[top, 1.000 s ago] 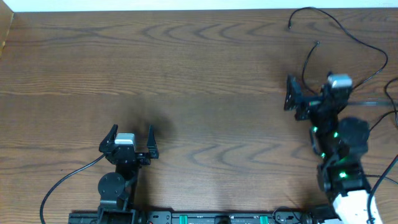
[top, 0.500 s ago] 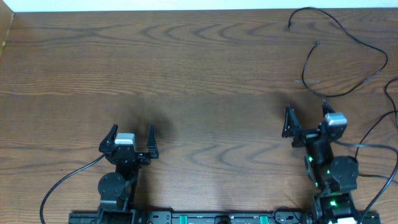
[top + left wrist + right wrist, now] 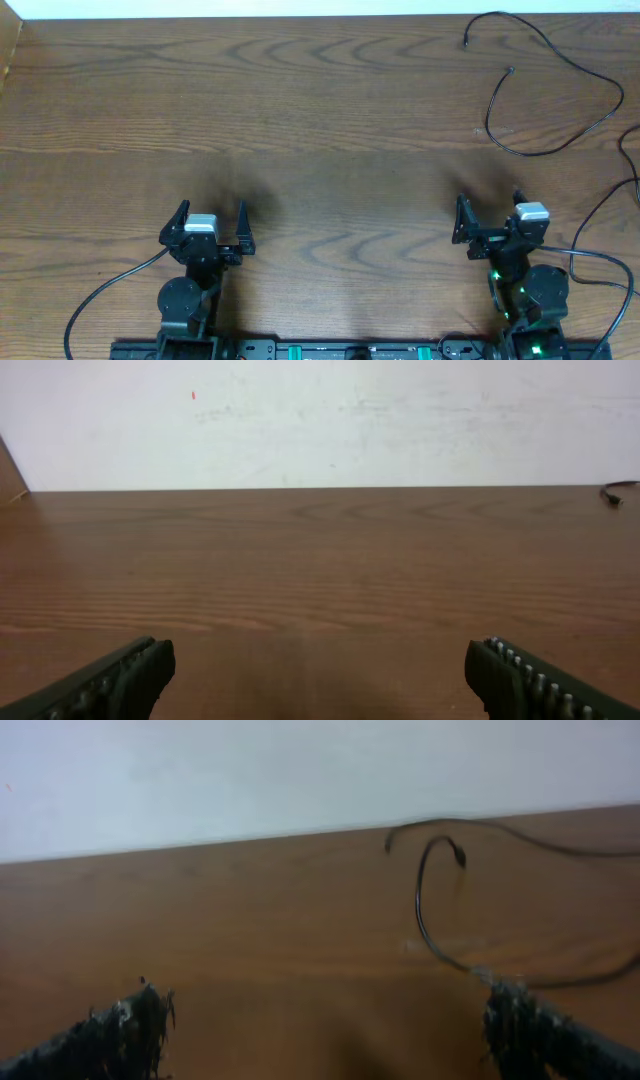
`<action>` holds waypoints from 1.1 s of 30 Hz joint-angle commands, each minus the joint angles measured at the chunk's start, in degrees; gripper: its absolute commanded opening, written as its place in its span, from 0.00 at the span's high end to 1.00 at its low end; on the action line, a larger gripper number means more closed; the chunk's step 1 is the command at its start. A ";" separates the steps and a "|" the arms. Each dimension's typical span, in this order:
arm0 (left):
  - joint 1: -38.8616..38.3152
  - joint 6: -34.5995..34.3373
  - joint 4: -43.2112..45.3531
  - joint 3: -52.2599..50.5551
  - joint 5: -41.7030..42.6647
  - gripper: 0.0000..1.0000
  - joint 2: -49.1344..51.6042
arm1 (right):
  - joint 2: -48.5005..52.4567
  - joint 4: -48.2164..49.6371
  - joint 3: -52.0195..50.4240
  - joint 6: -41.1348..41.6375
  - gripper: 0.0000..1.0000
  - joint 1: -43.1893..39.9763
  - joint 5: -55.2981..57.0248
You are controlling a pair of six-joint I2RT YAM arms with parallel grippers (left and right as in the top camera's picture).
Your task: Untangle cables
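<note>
The cables [image 3: 556, 60] are thin black cords lying loose in wide curves at the table's far right corner. One plug tip [image 3: 467, 41] points toward the front and another tip [image 3: 511, 70] ends a lower loop. My right gripper [image 3: 489, 206] is open and empty near the front edge, well short of them. From its wrist view the cable loop [image 3: 424, 916] lies ahead and to the right of the open right gripper [image 3: 325, 1020]. The left gripper [image 3: 212, 218] stands open over bare wood at the front left. Its wrist view shows the left gripper [image 3: 320, 665] empty and one plug tip [image 3: 612, 494] at the far right.
Thicker black arm wires [image 3: 110, 290] trail off to the left of the left arm and to the right of the right arm [image 3: 603, 262]. A white wall [image 3: 320, 420] rises behind the table's far edge. The table's left edge [image 3: 8, 60] shows at the top left.
The right arm has drawn back from beside the cables to the front edge, its gripper still open and empty. The cables lie where they were. The left arm has not moved.
</note>
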 commanded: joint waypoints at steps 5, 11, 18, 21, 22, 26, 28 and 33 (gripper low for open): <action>0.31 0.39 -2.29 -1.01 -1.62 0.02 -0.39 | -10.84 -8.09 -0.09 -0.81 0.01 -0.50 1.66; 0.31 0.39 -2.29 -1.01 -1.62 0.02 -0.39 | -12.41 -8.07 -0.09 -1.57 0.01 -0.68 1.68; 0.31 0.39 -2.29 -1.01 -1.62 0.02 -0.39 | -12.41 -8.02 -0.09 -2.91 0.01 -0.68 1.68; 0.31 0.39 -2.29 -1.01 -1.60 0.02 -0.39 | -12.41 -8.00 -0.09 -2.89 0.01 -0.68 1.68; 0.31 0.39 -2.29 -1.01 -1.62 0.02 -0.39 | -12.41 -8.00 -0.09 -2.89 0.01 -0.68 1.68; 0.31 0.39 -2.29 -1.01 -1.62 0.02 -0.39 | -12.41 -8.00 -0.09 -2.89 0.01 -0.50 1.68; 0.31 0.39 -2.29 -1.01 -1.62 0.02 -0.39 | -12.41 -8.00 -0.09 -2.89 0.01 -0.33 1.68; 0.31 0.39 -2.29 -1.01 -1.62 0.02 -0.39 | -12.41 -8.00 -0.09 -2.89 0.01 -0.35 1.68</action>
